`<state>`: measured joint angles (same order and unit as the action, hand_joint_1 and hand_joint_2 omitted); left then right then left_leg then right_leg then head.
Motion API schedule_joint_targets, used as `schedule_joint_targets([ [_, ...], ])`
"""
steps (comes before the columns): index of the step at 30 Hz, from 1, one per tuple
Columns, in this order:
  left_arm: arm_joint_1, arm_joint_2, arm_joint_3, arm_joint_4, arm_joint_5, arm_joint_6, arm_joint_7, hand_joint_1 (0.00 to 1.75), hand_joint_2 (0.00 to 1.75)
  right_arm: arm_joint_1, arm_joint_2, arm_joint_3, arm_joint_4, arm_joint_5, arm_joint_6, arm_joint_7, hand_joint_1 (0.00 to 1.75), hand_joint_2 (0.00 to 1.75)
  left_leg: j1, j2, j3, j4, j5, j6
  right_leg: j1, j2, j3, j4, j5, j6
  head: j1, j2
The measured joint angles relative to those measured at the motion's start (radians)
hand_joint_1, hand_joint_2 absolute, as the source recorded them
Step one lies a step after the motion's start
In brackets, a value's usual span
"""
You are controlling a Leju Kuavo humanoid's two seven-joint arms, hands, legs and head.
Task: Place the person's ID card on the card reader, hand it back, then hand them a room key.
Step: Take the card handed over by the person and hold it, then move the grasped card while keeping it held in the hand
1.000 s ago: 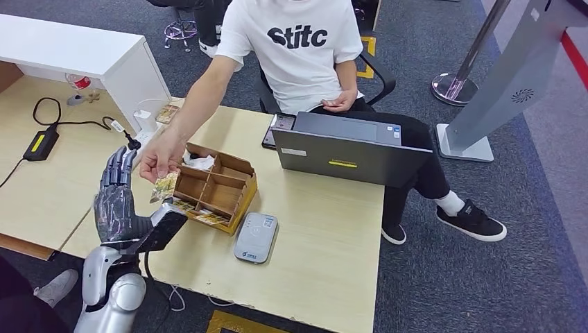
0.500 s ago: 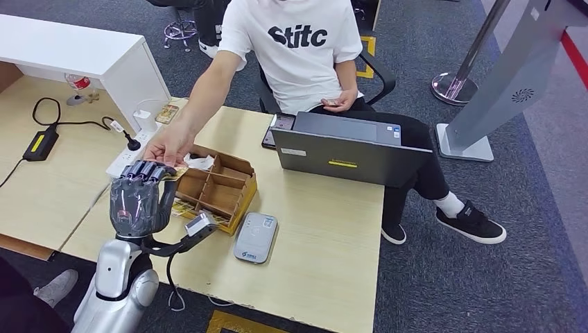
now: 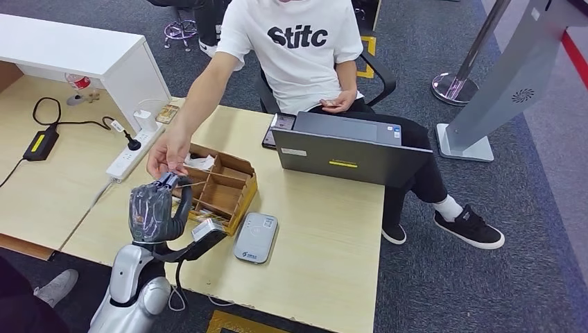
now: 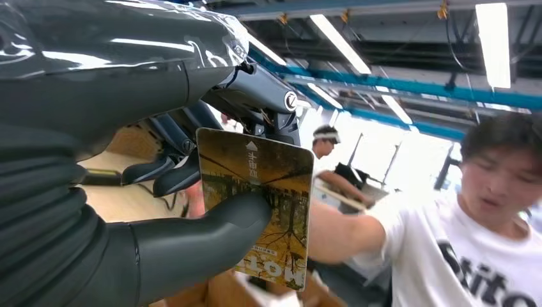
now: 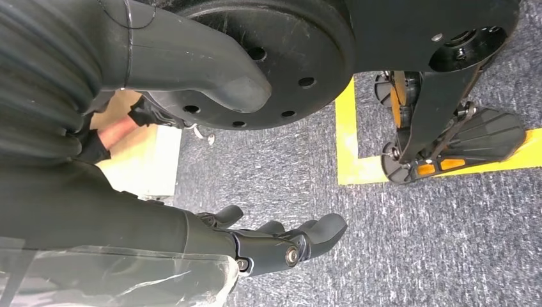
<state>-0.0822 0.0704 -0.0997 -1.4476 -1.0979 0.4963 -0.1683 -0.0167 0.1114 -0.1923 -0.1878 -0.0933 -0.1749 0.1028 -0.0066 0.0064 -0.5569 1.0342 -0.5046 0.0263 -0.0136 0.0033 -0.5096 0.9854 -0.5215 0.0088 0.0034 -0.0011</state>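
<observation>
While raised upright, the left hand [image 3: 154, 208] pinches the card [image 4: 265, 201].

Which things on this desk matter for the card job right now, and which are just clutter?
Job:
left hand gripping the card
card reader
person's hand
wooden organizer

Clutter:
laptop
phone
power strip
power adapter

Even overhead light falls on the pale worktop [image 3: 319, 229], shadows soft and short. In the left wrist view, ceiling strip lights [image 4: 492, 38] and bright windows blow out to white; the person [image 4: 492, 211] is motion-blurred. The right wrist view is dimmer, with the carpet sharp.
</observation>
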Motion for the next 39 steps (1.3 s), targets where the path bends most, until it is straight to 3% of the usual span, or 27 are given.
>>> schedule_joint_targets([
  [14,0.025,-0.040,-0.058,0.167,-0.020,-0.075,-0.014,1.75,1.75,0.000,0.000,0.000,0.001,0.014,0.005,0.001,0.00,1.75,0.000,0.000,0.000,0.000,0.000,0.000,0.000,0.000,0.000,0.000,0.000,0.000,0.000,0.000],
  [21,0.026,-0.055,-0.090,0.230,-0.057,0.020,-0.064,1.75,1.75,-0.001,0.000,0.000,0.001,0.019,0.003,0.000,0.00,1.75,0.000,0.000,0.000,0.000,0.000,0.000,0.000,0.000,0.000,0.000,0.000,0.000,0.000,0.000],
  [25,0.031,-0.070,-0.103,0.227,-0.041,0.144,-0.104,1.75,1.75,0.000,0.000,-0.001,0.001,0.021,0.001,-0.001,0.00,1.75,0.000,0.000,0.000,0.000,0.000,0.000,0.000,0.000,0.000,0.000,0.000,0.000,0.000,0.000],
  [28,0.041,-0.086,-0.103,0.190,-0.025,0.186,-0.138,1.75,1.75,0.000,0.000,-0.002,0.002,0.022,-0.001,-0.001,0.00,1.75,0.000,0.000,0.000,0.000,0.000,0.000,0.000,-0.001,0.000,0.000,0.000,0.000,0.000,0.000],
  [36,0.046,-0.109,-0.103,0.111,-0.007,0.177,-0.171,1.75,1.75,0.000,0.000,-0.005,0.004,0.028,-0.001,-0.001,0.00,1.75,0.000,0.000,0.000,0.000,0.000,0.000,0.000,-0.001,0.000,0.000,0.000,0.000,0.000,0.000],
  [39,0.044,-0.108,-0.109,0.107,-0.028,0.122,-0.145,1.75,1.75,0.000,0.000,-0.006,0.004,0.030,0.004,-0.002,0.00,1.75,0.000,0.000,0.000,0.000,0.000,0.000,0.000,-0.001,0.000,0.000,0.000,0.000,0.000,0.000],
])
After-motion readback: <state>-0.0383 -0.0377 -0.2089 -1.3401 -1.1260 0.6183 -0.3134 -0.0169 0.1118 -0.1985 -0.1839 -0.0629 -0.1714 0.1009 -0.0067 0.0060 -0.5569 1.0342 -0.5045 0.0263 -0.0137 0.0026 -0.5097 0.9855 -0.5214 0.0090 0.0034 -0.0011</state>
